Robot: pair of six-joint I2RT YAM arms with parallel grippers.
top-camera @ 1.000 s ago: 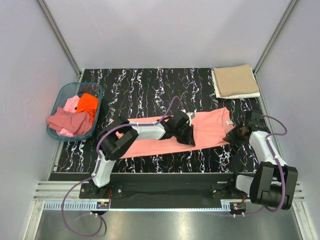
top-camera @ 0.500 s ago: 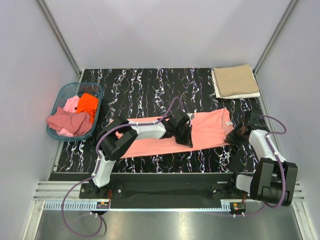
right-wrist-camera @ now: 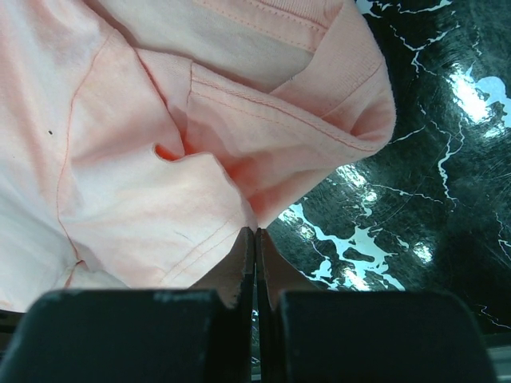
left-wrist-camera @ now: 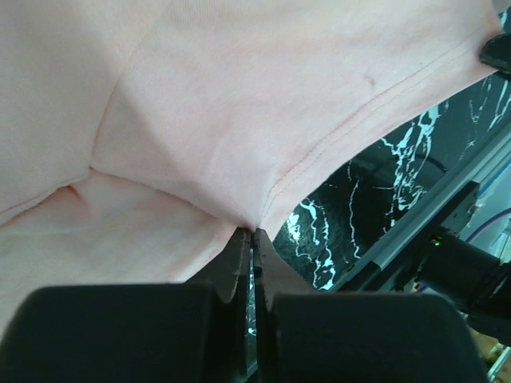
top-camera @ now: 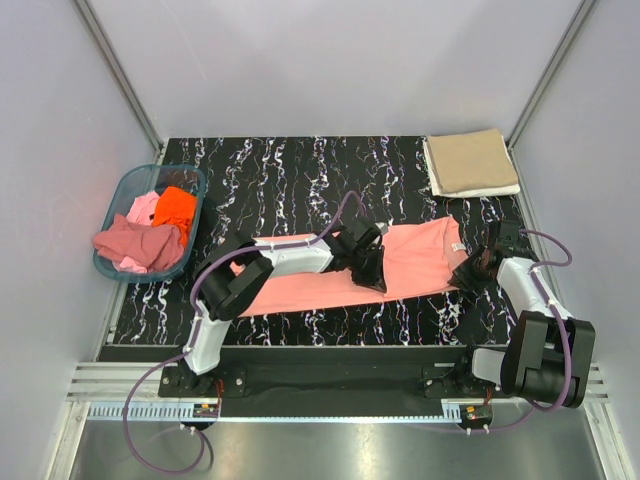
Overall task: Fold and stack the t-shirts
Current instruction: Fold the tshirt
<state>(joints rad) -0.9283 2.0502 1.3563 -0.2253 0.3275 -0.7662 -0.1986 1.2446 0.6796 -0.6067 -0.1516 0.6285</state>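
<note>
Closing just now, left hand [left-wrist-camera: 252, 231] is pinching the salmon tee [top-camera: 425, 255]; right hand [right-wrist-camera: 255, 231] is clamping its edge. One tan tee [top-camera: 470, 163] is lying folded; more tees [top-camera: 140, 242] are waiting in the basket [top-camera: 122, 192].

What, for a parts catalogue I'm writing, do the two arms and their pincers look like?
Both the left arm and right arm have white link shells with bulky black joint housings. A thin purple cable loops along each. The left pincer and right pincer are matte black, with two flat fingers tapering to narrow tips.
</note>
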